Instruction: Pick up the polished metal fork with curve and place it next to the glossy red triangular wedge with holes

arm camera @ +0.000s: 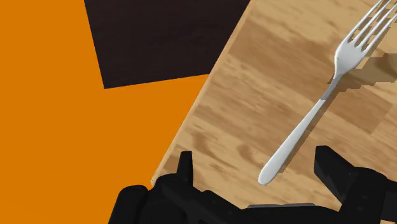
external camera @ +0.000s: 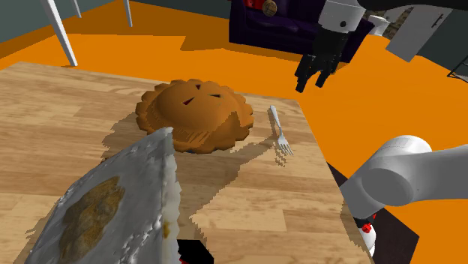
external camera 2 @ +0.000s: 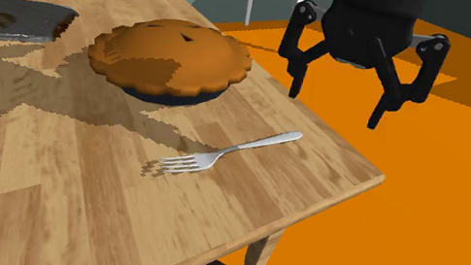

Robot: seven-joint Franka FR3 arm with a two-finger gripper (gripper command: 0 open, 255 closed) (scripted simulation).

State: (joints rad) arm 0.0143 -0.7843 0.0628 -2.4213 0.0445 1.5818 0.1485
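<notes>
While the brown pie (external camera 2: 169, 58) sits near the fork (external camera 2: 224, 157) on the wooden table (external camera 2: 65, 197), my claw (external camera 2: 334, 107) hangs wide open above the table's edge, holding nothing.

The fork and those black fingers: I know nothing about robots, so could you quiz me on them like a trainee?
1. True or false: the fingers are clasping the fork.
2. The fork lies on: A a plate, B the wooden table, C a drawer.
3. Fill in: the round brown thing beside the fork is a ____.
Key: 1 false, they stand open, not touching it; 2 B; 3 pie.
</notes>
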